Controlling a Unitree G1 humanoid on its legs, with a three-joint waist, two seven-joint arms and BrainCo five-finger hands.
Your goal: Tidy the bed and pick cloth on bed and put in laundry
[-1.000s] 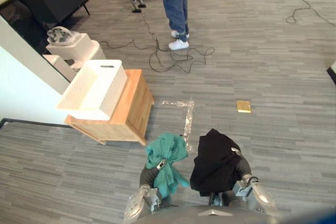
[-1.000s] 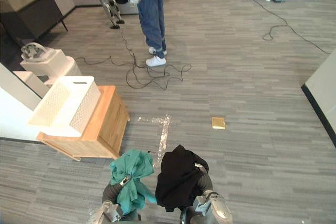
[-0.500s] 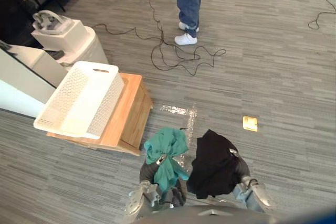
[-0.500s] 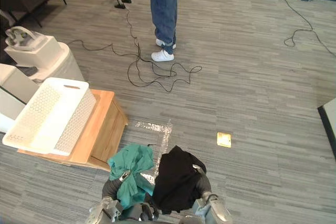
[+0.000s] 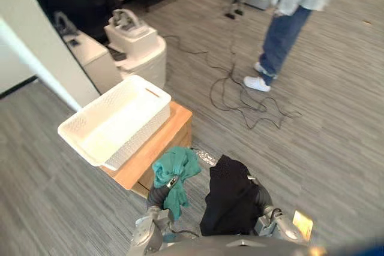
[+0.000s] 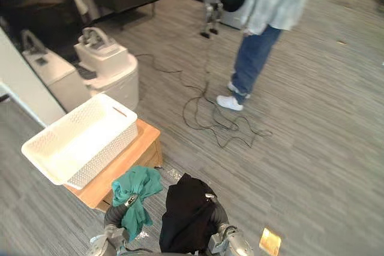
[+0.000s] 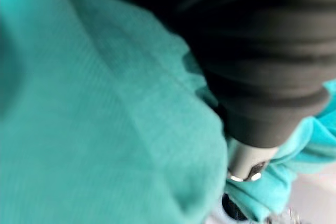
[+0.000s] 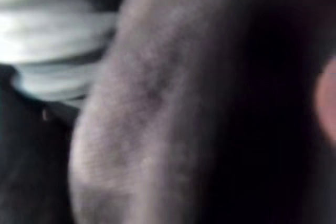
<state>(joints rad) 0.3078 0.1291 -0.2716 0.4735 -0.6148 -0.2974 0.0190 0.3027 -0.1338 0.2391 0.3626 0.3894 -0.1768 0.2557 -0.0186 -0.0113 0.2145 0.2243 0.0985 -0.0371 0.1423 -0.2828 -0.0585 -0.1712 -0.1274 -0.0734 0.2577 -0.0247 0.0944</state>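
A white perforated plastic laundry basket (image 5: 114, 127) sits empty on a low light-wood bench (image 5: 174, 130), raised there so cloth can be dropped in from above. Just short of the basket, on the robot's side, a crumpled teal cloth (image 5: 175, 169) hangs bunched over the left hand (image 7: 245, 160). Beside it, farther from the basket, a limp black cloth (image 5: 228, 199) drapes over the right hand (image 5: 262, 198). Both are carried high, likely so that nothing trails. Each hand is clenched on its cloth, though the fabric partly covers them. The floor (image 5: 342, 142) is grey wood-look plank. Beyond the basket stand a white boxy appliance (image 5: 137, 45) and a person in blue jeans and white shoes (image 5: 281, 37), with loose black cables (image 5: 240, 97) between.
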